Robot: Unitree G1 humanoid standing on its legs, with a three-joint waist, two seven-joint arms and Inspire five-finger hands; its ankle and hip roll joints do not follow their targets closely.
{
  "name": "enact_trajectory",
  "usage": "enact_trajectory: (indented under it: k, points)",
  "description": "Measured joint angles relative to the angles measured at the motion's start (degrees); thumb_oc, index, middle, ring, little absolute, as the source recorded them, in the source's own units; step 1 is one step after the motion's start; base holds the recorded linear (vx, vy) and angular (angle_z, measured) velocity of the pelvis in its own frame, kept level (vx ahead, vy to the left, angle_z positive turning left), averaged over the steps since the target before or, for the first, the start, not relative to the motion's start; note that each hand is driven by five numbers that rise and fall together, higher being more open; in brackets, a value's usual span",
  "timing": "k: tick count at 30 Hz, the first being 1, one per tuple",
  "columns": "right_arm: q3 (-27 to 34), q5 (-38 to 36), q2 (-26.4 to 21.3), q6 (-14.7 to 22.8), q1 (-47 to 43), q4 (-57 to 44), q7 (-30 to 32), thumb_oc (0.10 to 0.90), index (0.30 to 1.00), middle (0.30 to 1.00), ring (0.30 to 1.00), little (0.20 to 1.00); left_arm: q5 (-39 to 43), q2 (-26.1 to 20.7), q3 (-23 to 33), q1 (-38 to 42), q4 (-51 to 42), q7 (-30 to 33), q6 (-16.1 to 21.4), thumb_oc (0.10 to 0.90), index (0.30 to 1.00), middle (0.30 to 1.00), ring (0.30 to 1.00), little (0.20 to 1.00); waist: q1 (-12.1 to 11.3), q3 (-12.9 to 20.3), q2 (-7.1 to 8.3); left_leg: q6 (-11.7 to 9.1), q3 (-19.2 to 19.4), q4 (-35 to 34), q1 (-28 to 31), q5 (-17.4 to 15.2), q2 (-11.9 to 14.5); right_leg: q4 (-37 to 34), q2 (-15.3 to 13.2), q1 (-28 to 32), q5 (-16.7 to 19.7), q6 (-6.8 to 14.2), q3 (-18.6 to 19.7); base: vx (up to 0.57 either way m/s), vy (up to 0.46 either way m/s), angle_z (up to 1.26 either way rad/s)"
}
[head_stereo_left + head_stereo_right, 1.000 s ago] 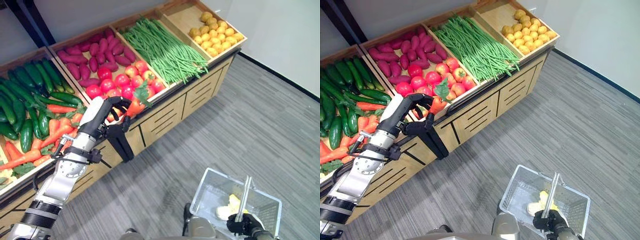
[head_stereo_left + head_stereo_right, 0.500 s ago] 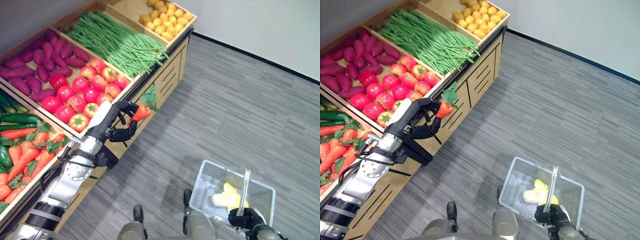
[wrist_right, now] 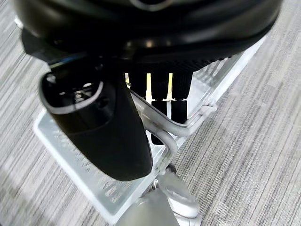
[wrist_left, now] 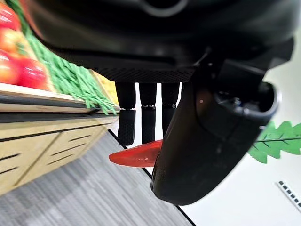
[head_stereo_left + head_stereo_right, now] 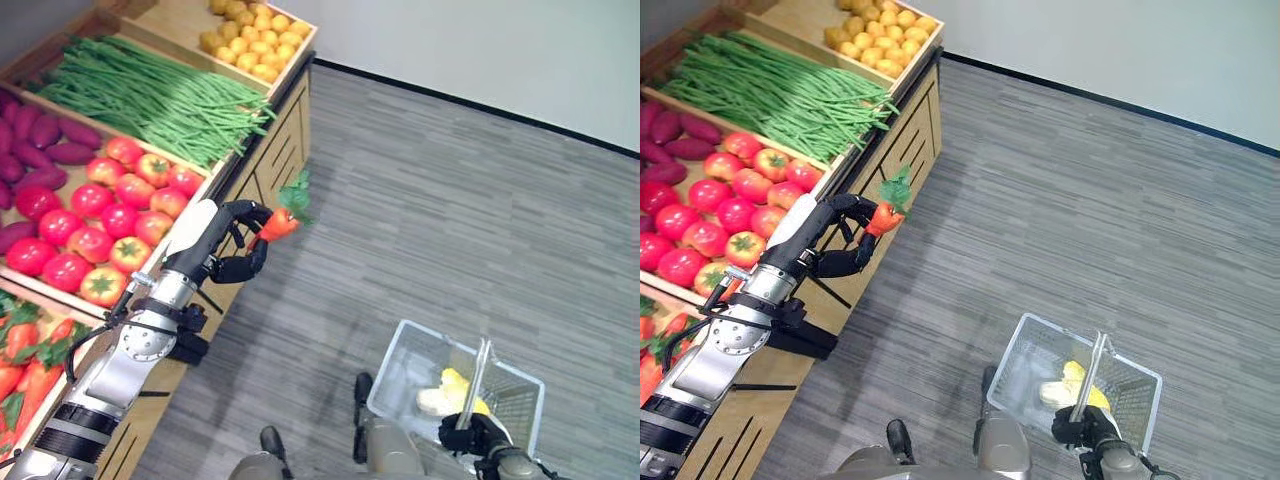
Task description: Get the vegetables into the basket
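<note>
Carrot point(image 5: 277, 225), just one, gripped in left hand point(image 5: 231, 240) fingers; right hand point(image 5: 470, 436) fingers curled round basket point(image 5: 405, 372) handle.

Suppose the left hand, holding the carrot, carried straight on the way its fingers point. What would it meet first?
Nothing close, as far as I can judge. The left hand with its carrot points out past the stand's edge over bare floor; the basket lies well aside.

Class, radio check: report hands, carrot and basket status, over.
Left hand shut on carrot, clear of the stand. Right hand shut on basket handle. Open floor between them, nothing blocking.
</note>
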State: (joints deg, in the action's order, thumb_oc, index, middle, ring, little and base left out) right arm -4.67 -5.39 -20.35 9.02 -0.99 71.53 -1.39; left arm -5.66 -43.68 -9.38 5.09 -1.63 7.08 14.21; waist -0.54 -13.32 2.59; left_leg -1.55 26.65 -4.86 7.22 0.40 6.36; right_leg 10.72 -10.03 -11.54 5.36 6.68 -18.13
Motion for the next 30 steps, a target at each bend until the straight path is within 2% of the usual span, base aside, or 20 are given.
enact_trajectory:
  k: [1,2,3,5,6,8,10,16,18,19,20,21,22,23,24,25,26,27,28,30]
  points:
    - [-0.21,0.07,-0.06,-0.07,0.01,0.0,0.05,0.4,0.3,0.3,0.3,0.3,0.02,-0.47,0.31,-0.06,0.02,-0.01,-0.18,0.4,0.3,0.3,0.3,0.3,-1.25,0.26,0.21,-0.59,1.46,0.39,0.69,0.03,0.34,4.06,-1.45,0.69,-3.55,0.3,-1.03,0.0,0.001,-0.52]
    - [-0.45,0.3,-0.1,-0.19,0.04,-0.19,0.1,0.4,0.3,0.3,0.3,0.3,0.01,-0.57,0.55,-0.14,0.09,0.0,-0.36,0.4,0.3,0.3,0.3,0.3,-1.55,0.29,0.32,-0.61,1.78,0.4,1.06,0.02,0.25,3.17,-1.04,1.29,-4.46,0.14,-0.27,0.09,-0.016,-0.52]
    - [-0.95,1.11,-0.91,-0.11,-0.18,-0.79,0.09,0.4,0.3,0.3,0.3,0.3,0.07,-0.25,0.68,-0.4,0.25,-0.01,-0.66,0.4,0.3,0.3,0.3,0.3,-1.64,0.34,-0.23,-0.97,2.57,1.05,1.57,0.24,0.93,1.15,0.54,2.68,-4.76,-1.73,0.2,0.08,-0.016,-0.46]
    - [-2.0,1.28,-1.48,-0.31,-0.36,-1.95,0.12,0.4,0.3,0.3,0.3,0.3,0.07,-0.23,0.71,-1.08,0.29,-0.13,-0.66,0.4,0.3,0.3,0.3,0.3,-1.87,0.8,-1.11,-1.95,3.98,2.68,2.52,0.23,2.41,-1.4,2.19,4.29,-3.86,-3.03,2.39,0.07,-0.167,-0.64]
    - [-2.46,1.28,-1.58,-0.31,-0.28,-2.38,0.18,0.4,0.3,0.3,0.3,0.3,0.05,0.14,0.64,-0.87,0.28,-0.23,-0.61,0.4,0.3,0.3,0.3,0.3,-1.17,0.93,-0.95,-2.31,4.45,4.49,2.06,0.0,2.79,-1.76,2.59,4.4,-3.92,-3.15,2.43,0.04,-0.24,-0.53]
    - [-2.48,1.31,-1.99,-0.15,0.03,-2.44,0.1,0.4,0.3,0.3,0.3,0.3,0.08,1.76,0.63,-0.71,0.16,-0.68,-0.47,0.4,0.3,0.3,0.3,0.3,0.07,1.55,-1.73,-2.52,6.17,5.25,2.86,0.0,3.61,-2.87,3.83,4.92,-3.66,-3.53,3.53,0.01,-0.125,-0.37]
    - [-2.33,1.14,-1.84,-0.24,0.94,-2.12,0.09,0.4,0.3,0.3,0.3,0.3,0.09,2.29,0.57,-0.4,0.15,-1.1,-0.46,0.4,0.3,0.3,0.3,0.3,0.82,1.73,-1.51,-3.11,6.75,8.11,2.39,-0.35,4.44,-3.83,4.25,5.41,-3.18,-4.25,4.23,0.01,-0.212,-0.3]
    - [-1.25,0.92,-1.94,-0.03,2.18,-1.56,0.15,0.4,0.3,0.3,0.3,0.3,0.11,3.19,0.45,-0.02,0.42,-1.15,-0.45,0.4,0.3,0.3,0.3,0.3,2.96,2.45,-1.9,-4.99,6.71,9.01,3.05,0.88,5.53,-5.13,5.41,6.51,-2.83,-4.75,4.56,-0.03,-0.209,-0.12]
    - [-1.22,0.93,-2.08,-0.18,1.98,-0.65,0.14,0.4,0.3,0.3,0.3,0.3,0.13,3.84,0.39,0.09,1.68,-1.15,-0.46,0.4,0.3,0.3,0.3,0.3,2.46,2.44,-1.85,-5.67,4.6,12.0,2.58,1.32,5.94,-5.6,5.66,6.8,-2.75,-5.09,5.81,0.02,-0.075,-0.29]
    - [-1.33,0.99,-2.18,-0.18,1.79,0.2,0.17,0.4,0.3,0.3,0.3,0.3,0.13,3.87,0.13,0.08,2.22,-1.17,-0.49,0.4,0.3,0.3,0.3,0.3,1.32,2.42,-1.57,-5.77,0.81,14.62,1.58,1.24,5.95,-6.12,5.45,7.08,-2.25,-5.85,7.66,0.03,-0.015,-0.6]
    - [-1.34,1.07,-2.89,-0.18,1.64,0.85,0.17,0.4,0.3,0.3,0.3,0.3,0.14,3.99,-0.44,-0.07,2.24,-1.19,-0.45,0.4,0.3,0.3,0.3,0.3,-0.08,2.29,-1.04,-7.65,-5.88,15.1,0.41,-0.79,5.02,-7.88,5.12,7.41,-1.65,-6.39,9.76,0.04,-0.012,-0.63]
    - [-1.26,1.08,-3.54,-0.56,1.59,1.44,0.38,0.4,0.3,0.3,0.3,0.3,0.13,3.98,-0.74,-0.03,2.0,-1.22,-0.23,0.4,0.3,0.3,0.3,0.3,-0.51,2.48,-1.34,-7.76,-12.42,11.55,-0.24,-2.15,3.39,-9.69,5.0,7.54,-1.06,-7.17,11.05,0.06,0.002,-0.54]
    - [-1.01,1.08,-3.95,-0.8,1.58,1.59,0.58,0.4,0.3,0.3,0.3,0.3,0.13,3.97,-0.81,-0.02,1.83,-1.22,-0.05,0.4,0.3,0.3,0.3,0.3,-0.97,2.5,-1.39,-7.7,-16.7,7.81,-0.48,-2.25,1.99,-10.95,5.03,7.55,-0.26,-7.36,12.12,0.04,0.037,-0.45]
    - [-0.64,1.08,-4.42,-0.94,1.54,2.02,0.66,0.4,0.3,0.3,0.3,0.3,0.13,3.98,-0.81,0.06,1.71,-1.18,0.0,0.4,0.3,0.3,0.3,0.3,-1.52,2.52,-1.47,-7.37,-18.74,3.17,-1.45,-1.73,1.39,-12.75,5.03,7.59,0.8,-7.09,13.15,0.07,0.099,-0.46]
    - [-0.58,1.07,-4.52,-0.99,1.54,2.57,0.71,0.4,0.3,0.3,0.3,0.3,0.13,3.99,-0.91,0.24,1.7,-1.12,0.02,0.4,0.3,0.3,0.3,0.3,-1.54,2.51,-1.47,-6.67,-20.0,1.26,-4.28,-0.8,1.52,-14.43,5.1,7.77,1.08,-6.55,13.82,0.05,0.086,-0.4]
    - [-0.57,1.05,-4.5,-1.05,1.7,2.64,0.66,0.4,0.3,0.3,0.3,0.3,0.14,3.94,-1.01,0.25,1.71,-1.1,0.03,0.4,0.3,0.3,0.3,0.3,-1.36,2.49,-1.5,-6.6,-19.45,0.79,-4.98,0.18,1.45,-15.07,5.1,7.87,1.61,-6.04,13.78,0.05,0.115,-0.35]
    - [-0.57,1.02,-4.61,-1.05,1.91,2.57,0.64,0.4,0.3,0.3,0.3,0.3,0.14,4.0,-1.26,0.15,1.74,-1.1,-0.04,0.4,0.3,0.3,0.3,0.3,-1.47,2.49,-2.35,-5.67,-18.56,-0.07,-5.71,1.47,1.99,-15.47,5.46,8.41,2.22,-5.33,13.92,0.09,0.163,-0.45]
    - [-0.6,1.0,-5.04,-1.02,2.31,2.54,0.56,0.4,0.3,0.3,0.3,0.3,0.14,4.16,-1.81,0.07,1.73,-1.07,-0.03,0.4,0.3,0.3,0.3,0.3,-1.32,2.55,-3.36,-5.14,-18.14,0.07,-6.19,1.12,2.6,-15.82,6.39,8.5,2.34,-5.06,14.08,0.11,0.224,-0.72]
    - [-0.58,0.9,-4.69,-1.04,2.29,2.71,0.71,0.4,0.3,0.3,0.3,0.3,0.13,3.93,-1.99,0.02,1.74,-1.1,0.03,0.4,0.3,0.3,0.3,0.3,-1.37,2.38,-3.78,-5.27,-17.84,0.4,-5.68,2.97,2.47,-15.84,6.11,8.34,2.26,-4.7,15.17,0.1,0.177,-0.78]
    - [-0.4,0.29,-4.23,-0.56,2.56,2.07,0.47,0.4,0.3,0.3,0.3,0.3,0.14,3.32,-1.97,-0.03,1.35,-1.14,-0.02,0.4,0.3,0.3,0.3,0.3,-1.1,2.2,-3.07,-4.11,-15.02,-0.54,-5.7,2.91,1.17,-15.57,4.04,7.32,1.8,-2.38,14.69,0.05,0.133,-0.58]
